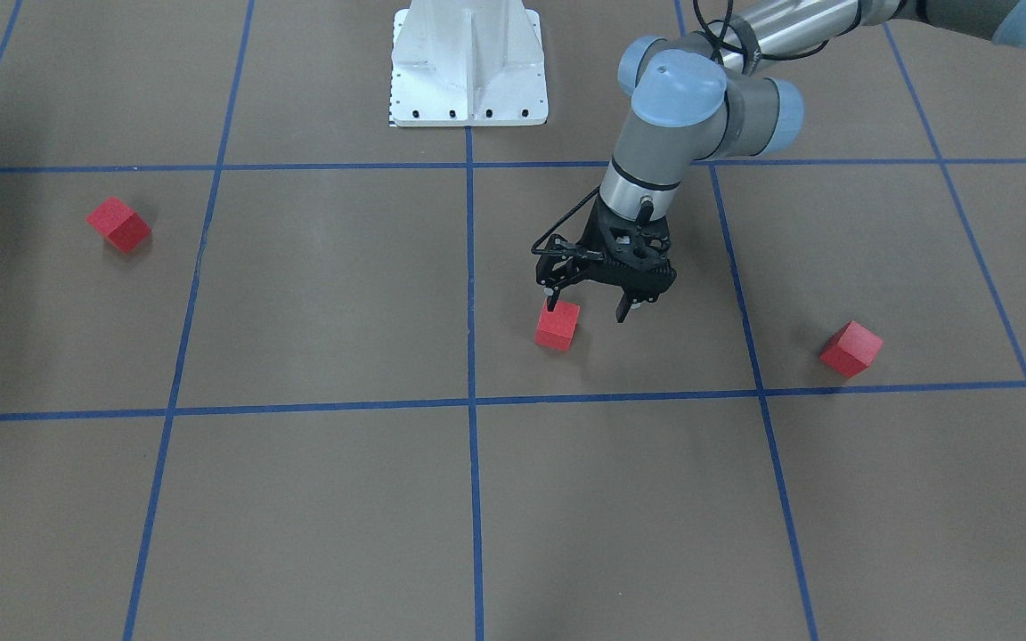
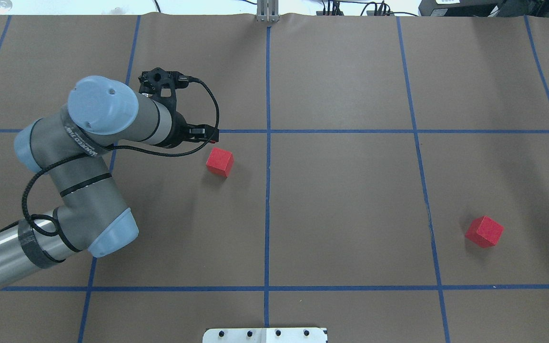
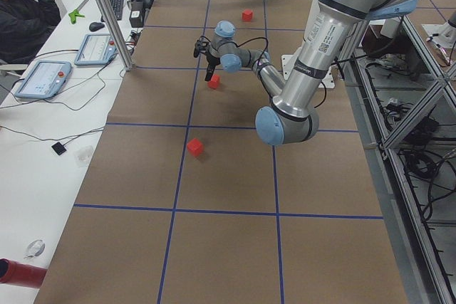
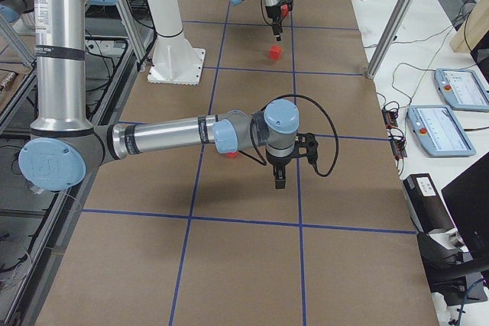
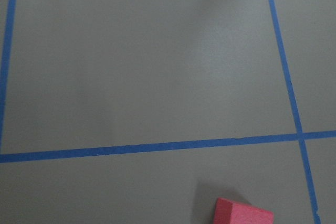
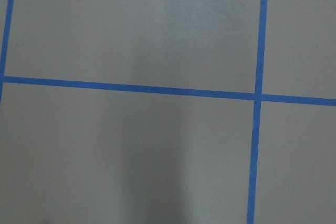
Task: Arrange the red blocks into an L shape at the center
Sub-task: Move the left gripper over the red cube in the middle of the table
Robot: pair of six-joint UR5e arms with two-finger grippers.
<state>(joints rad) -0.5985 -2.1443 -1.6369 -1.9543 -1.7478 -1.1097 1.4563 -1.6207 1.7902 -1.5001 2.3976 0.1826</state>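
Since the small matte red cube nearest my fingers (image 1: pixel 557 325) looks rigid, light and dull-faced, I judge it easy to pinch without crushing or slipping. The hold should be across two opposite flat faces, squared to them, not corner to corner. This cube sits on the brown taped floor (image 1: pixel 326 294), in the square beside what I take as the centre crossing of blue tape lines (image 1: pixel 471 402), short of it. The second red cube (image 1: pixel 850 349) lies well apart toward my left, near a tape line. The third red cube (image 1: pixel 118 224) lies well apart toward my right. None touch, so no L is formed.

My left gripper (image 1: pixel 586 307) points down from a bent wrist, fingers spread wide, holding nothing. One fingertip (image 1: pixel 549 303) appears at the nearest cube's upper edge, and the cube is not between the fingers. Whether they touch, I cannot tell. My right gripper (image 4: pixel 279 177) hangs pointing down from a level forearm, and I cannot tell its finger spread.
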